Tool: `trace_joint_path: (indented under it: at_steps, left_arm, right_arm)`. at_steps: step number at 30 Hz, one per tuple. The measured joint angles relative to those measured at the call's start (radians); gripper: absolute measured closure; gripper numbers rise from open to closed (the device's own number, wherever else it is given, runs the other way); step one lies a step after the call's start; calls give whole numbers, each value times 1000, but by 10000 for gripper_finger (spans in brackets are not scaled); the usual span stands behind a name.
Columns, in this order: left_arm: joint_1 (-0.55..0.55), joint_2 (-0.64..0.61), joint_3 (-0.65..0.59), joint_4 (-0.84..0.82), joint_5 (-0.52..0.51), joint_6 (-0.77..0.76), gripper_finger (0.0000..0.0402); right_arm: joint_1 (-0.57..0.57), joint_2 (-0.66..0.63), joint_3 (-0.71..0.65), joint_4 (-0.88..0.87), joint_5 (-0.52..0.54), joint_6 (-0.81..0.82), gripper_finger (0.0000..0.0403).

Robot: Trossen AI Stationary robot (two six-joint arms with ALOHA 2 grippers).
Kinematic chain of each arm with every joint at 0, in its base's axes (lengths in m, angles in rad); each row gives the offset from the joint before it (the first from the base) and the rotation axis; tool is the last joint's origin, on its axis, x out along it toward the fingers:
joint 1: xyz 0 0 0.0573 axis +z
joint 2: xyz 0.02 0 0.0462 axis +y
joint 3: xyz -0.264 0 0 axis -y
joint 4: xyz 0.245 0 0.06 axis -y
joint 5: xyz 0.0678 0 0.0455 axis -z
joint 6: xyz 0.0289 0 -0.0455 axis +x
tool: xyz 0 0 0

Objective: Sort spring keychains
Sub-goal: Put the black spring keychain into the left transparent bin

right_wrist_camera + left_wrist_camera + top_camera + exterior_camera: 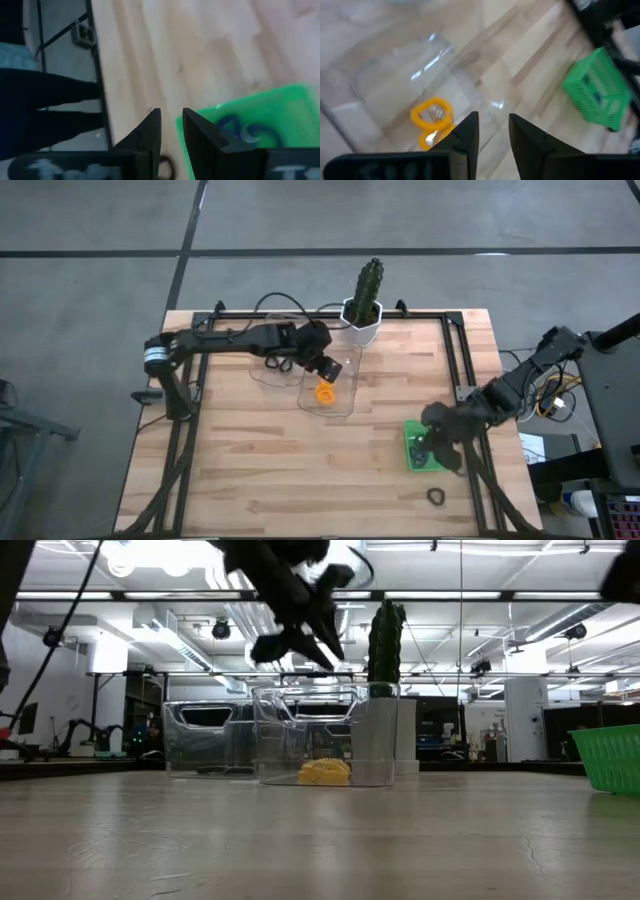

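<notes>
Orange spring keychains [325, 392] lie in the bottom of a clear container [345, 380]; they also show in the left wrist view [432, 113] and the low view [325, 772]. My left gripper [325, 368] hovers above that container [300, 635], open and empty [493, 132]. Dark keychains [278, 365] lie in a second clear container beside it. Dark blue keychains [235, 125] lie in a green basket [412, 448]. My right gripper [435, 438] hangs over the basket's edge, open and empty [171, 131]. One black keychain [436, 497] lies on the table nearer the near edge.
A cactus in a white pot [362, 310] stands at the far edge, just behind the clear containers. A black frame rail [462, 370] runs along the table's right side. Bare wood [300, 470] spreads across the near half of the table.
</notes>
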State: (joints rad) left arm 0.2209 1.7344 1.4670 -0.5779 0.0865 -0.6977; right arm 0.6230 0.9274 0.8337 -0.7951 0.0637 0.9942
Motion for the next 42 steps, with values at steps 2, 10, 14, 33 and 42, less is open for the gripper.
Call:
trace_joint_path:
  at_steps: [2, 10, 14, 33, 42]
  left_arm:
    - [-11, -43, 0, -4, -33, 13, 303]
    - [-45, -200, -15, -64, -147, 39, 303]
    - [-55, -249, -16, -110, -174, 67, 303]
    - [-75, -284, -16, -238, -186, 78, 303]
    - [-75, -284, -16, -239, -186, 89, 303]
  right_arm:
    - [73, 16, 0, 9, 22, 93, 324]
    - [388, 154, -1, 27, 93, 580, 325]
    - [480, 263, 3, 54, 92, 791, 331]
    - [501, 609, 97, 128, -49, 1197, 335]
    - [470, 679, 128, 133, -46, 1251, 341]
